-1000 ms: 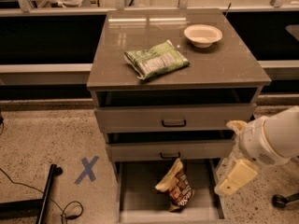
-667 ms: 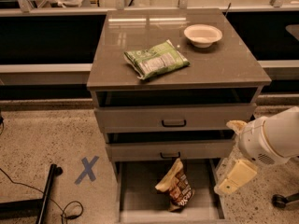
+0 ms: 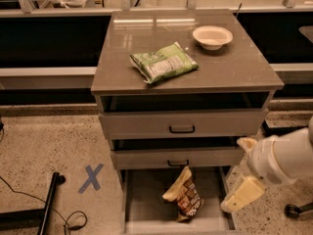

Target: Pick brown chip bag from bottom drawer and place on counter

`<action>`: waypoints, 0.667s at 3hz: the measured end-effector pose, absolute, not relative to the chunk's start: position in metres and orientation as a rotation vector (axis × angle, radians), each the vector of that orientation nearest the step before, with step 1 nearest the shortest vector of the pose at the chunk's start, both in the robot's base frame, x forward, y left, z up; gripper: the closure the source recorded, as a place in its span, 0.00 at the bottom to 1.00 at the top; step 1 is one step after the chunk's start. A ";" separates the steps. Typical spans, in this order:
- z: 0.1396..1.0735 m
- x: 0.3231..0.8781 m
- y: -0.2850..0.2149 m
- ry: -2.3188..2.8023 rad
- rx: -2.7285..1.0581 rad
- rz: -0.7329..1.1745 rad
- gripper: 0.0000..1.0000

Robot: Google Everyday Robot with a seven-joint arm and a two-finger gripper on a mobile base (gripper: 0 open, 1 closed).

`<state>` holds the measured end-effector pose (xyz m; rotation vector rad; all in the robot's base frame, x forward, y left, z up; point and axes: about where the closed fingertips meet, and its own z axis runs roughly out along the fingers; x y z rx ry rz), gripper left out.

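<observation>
The brown bag, propped in the bottom drawer, is judged light, crinkly and slippery, best pinched at its pale top; the gripper, fully open, is held just right of it.

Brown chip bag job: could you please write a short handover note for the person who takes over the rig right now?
Tool: low on the right, beside the right wall of the bottom drawer, holding nothing, apart from the bag.
Brown chip bag: stands propped on the drawer floor, near the middle.
Counter: carries a green and white snack bag and a bowl; bare space is at the front right.
Done: the bottom drawer is pulled open.
Left: reach in, grasp the brown chip bag, lift it out, and place it on the counter.
</observation>
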<state>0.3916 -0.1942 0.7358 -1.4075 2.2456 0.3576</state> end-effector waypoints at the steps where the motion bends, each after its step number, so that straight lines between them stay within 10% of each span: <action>1: 0.649 0.379 -0.201 2.312 -1.233 0.507 0.00; 2: 0.596 0.377 -0.196 2.310 -1.185 0.636 0.00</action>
